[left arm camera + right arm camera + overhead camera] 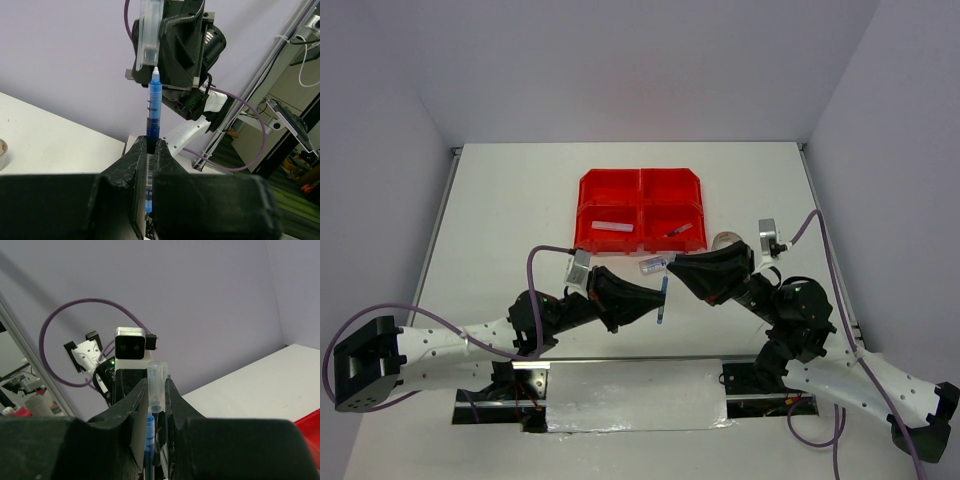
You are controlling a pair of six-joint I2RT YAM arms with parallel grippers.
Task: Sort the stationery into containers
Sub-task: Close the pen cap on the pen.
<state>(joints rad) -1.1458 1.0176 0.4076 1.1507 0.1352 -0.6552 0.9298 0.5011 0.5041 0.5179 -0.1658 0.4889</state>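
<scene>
A blue pen (153,110) stands upright between the fingers of my left gripper (150,145), which is shut on its barrel. Its pale tip points at the mouth of a clear pen cap (149,35). My right gripper (156,382) is shut on that cap (156,385), and the pen (149,440) rises just left of the cap's lower end. In the top view the left gripper (655,300) and the right gripper (672,262) meet in front of the red containers (640,178), with the pen (663,300) between them. Whether the tip is inside the cap is unclear.
A tape roll (725,240) lies just right of the containers. A pale item (612,226) lies in the near left bin and a dark pen-like item (678,231) in the near right bin. A purple cable (535,270) loops over the left arm.
</scene>
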